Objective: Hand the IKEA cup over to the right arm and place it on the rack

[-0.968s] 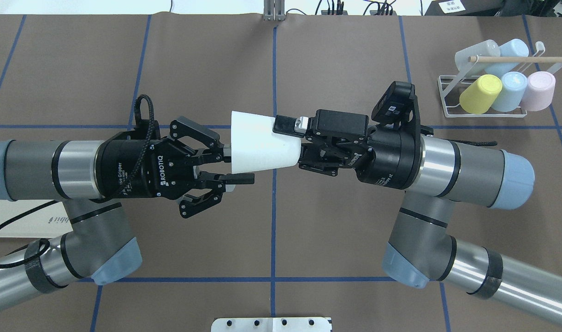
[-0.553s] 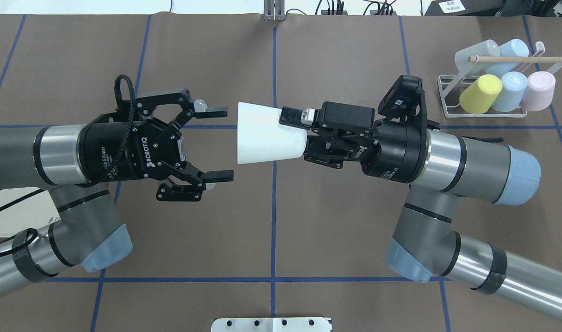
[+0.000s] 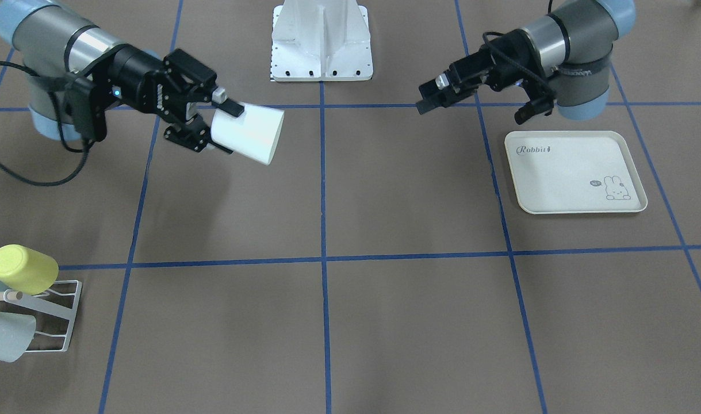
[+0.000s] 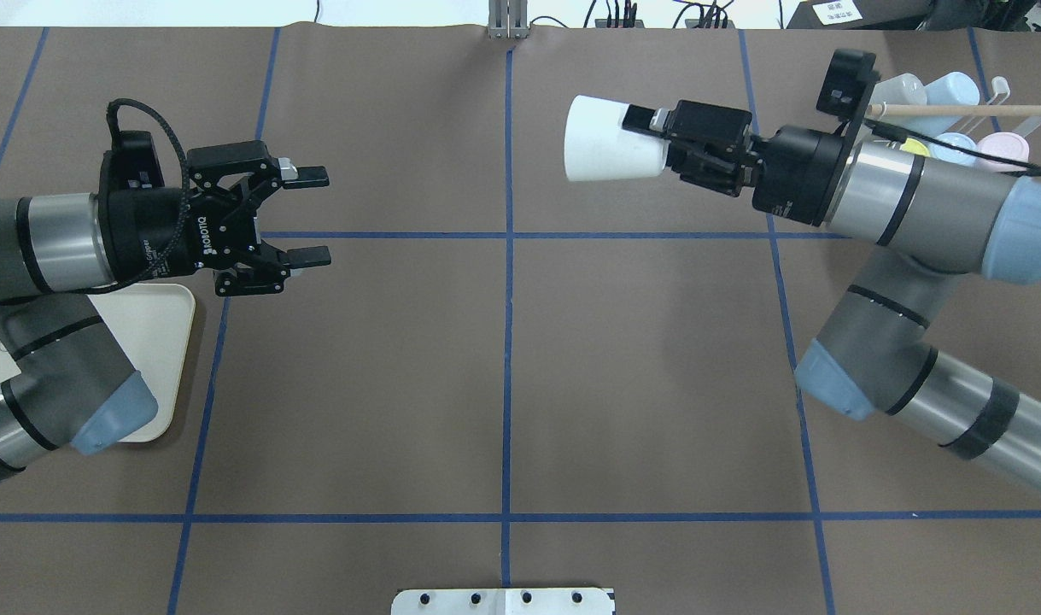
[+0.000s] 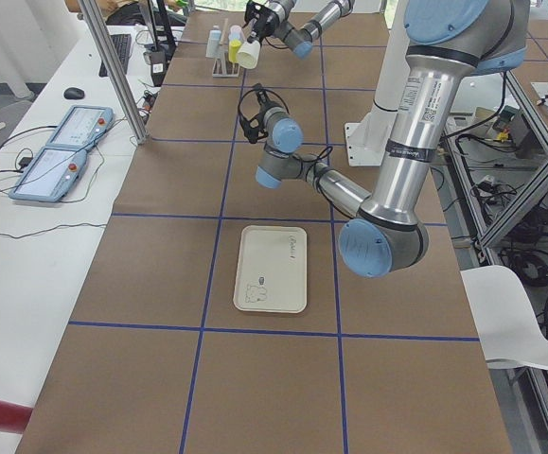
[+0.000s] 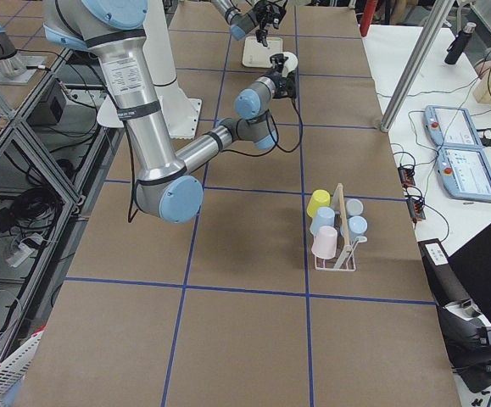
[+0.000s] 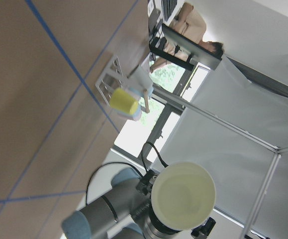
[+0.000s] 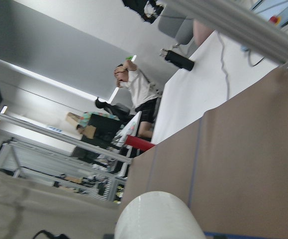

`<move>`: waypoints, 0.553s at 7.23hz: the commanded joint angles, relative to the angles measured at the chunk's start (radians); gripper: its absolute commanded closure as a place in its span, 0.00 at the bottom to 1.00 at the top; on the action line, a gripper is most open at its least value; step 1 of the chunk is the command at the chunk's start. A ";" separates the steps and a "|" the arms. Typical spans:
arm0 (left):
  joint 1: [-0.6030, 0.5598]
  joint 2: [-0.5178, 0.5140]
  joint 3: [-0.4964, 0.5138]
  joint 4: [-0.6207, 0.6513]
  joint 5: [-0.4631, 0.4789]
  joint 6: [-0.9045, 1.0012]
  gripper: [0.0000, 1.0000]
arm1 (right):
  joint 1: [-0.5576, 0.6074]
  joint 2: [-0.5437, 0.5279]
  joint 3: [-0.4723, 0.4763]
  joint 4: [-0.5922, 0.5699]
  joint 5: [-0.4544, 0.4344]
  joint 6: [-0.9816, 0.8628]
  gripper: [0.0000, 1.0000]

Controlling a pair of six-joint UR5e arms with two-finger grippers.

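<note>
The cup (image 4: pixel 610 138) is being held by the right gripper (image 4: pixel 648 141), which is clamped on its narrow base end, with one finger lying along the outer wall. The cup is being carried on its side above the table (image 4: pixel 503 384), over the far right part. Its open mouth is turned toward the robot's left, and in the left wrist view the pale inside is being shown head-on. No contact is being made between the cup and the table.

The rack (image 4: pixel 973 108) is standing at the far right corner of the table, just behind the right arm (image 4: pixel 913 196), whose wrist is overlapping it in the overhead view. The cup is near the rack but apart from it. The rack is being occupied by a yellow cup (image 6: pixel 318 202), a pink cup (image 6: pixel 324 243) and several pale blue ones, all lying slanted on the prongs.

The left gripper (image 4: pixel 317 215) is being held wide apart with nothing between its fingers, well away from the cup, on the left side of the table. It is pointed toward the cup. The tray (image 3: pixel 574 172) is lying flat on the table near it, and is partly being covered by the left arm's elbow in the overhead view.
</note>
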 commanded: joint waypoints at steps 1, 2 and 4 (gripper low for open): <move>-0.210 0.009 0.168 0.141 -0.210 0.366 0.00 | 0.268 0.003 -0.013 -0.347 0.266 -0.261 0.96; -0.345 0.011 0.235 0.240 -0.363 0.599 0.00 | 0.366 0.003 -0.017 -0.517 0.345 -0.437 0.96; -0.491 0.011 0.323 0.455 -0.380 1.047 0.00 | 0.483 0.017 -0.059 -0.849 0.372 -0.891 0.96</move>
